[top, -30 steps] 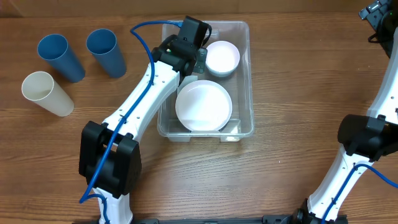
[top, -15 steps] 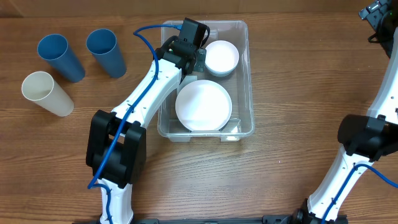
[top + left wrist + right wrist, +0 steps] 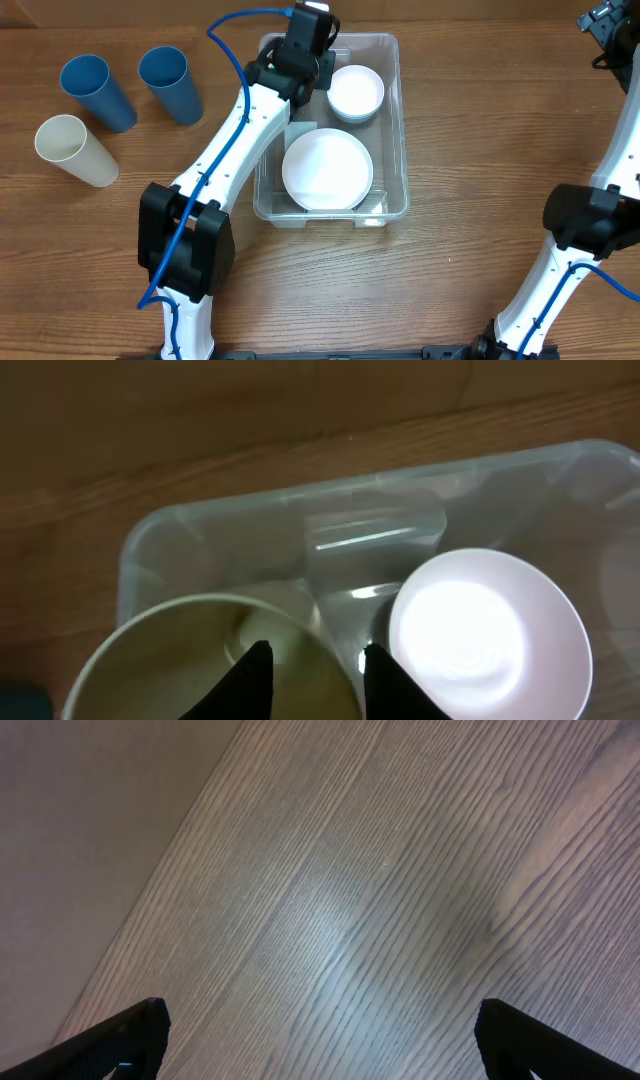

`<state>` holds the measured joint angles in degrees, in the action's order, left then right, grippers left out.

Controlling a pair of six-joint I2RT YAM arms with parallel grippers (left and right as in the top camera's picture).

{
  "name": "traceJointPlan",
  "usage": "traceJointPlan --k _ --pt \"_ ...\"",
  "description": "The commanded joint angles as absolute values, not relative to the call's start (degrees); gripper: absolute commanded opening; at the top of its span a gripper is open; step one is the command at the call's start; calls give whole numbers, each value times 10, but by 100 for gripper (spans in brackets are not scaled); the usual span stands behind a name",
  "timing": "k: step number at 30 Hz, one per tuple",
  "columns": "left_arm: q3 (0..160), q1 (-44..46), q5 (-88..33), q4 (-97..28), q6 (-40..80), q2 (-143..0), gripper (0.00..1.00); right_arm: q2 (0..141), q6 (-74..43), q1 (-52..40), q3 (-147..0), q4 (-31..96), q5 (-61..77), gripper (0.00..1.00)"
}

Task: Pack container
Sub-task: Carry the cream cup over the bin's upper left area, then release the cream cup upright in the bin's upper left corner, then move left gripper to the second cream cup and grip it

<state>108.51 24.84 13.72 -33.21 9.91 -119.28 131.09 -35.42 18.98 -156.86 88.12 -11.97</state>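
**Left claw over the far corner of the clear container, a cream cup beneath it**

The left claw hovers over the far left corner of the container, which sits on the wooden tabletop. In the wrist view its two dark fingers stand a narrow gap apart, with nothing pinched between them. Directly below them lies the open mouth of a cream cup. The cup's rim passes under the gap, so one finger sits over the cup's inside and the other over its outside. Whether either finger touches the cup cannot be told.

Just to the claw's right, inside the container, rests a small white bowl. Nearer the robot than the claw, also inside the container, lies a larger white plate, close to the small bowl.

Off to the claw's left, outside the container, three more cups are on the tabletop: a blue cup nearest, a second blue cup beyond it, and a second cream cup beside those two, closer to the robot.

Far to the right, well apart from the container, the right claw hangs over bare wood with its fingers spread wide, holding nothing.
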Motion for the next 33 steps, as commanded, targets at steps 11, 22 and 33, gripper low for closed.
traceJointPlan --k 11,22,33 --pt "1243 240 216 -550 79 -1130 59 1293 -358 189 -1582 880 -124 100" --pt "1239 -108 54 -854 101 -971 98 1293 -358 189 -1582 880 -124 100" --pt "1133 -206 20 -735 -13 -1140 100 1293 -358 189 -1582 880 -124 100"
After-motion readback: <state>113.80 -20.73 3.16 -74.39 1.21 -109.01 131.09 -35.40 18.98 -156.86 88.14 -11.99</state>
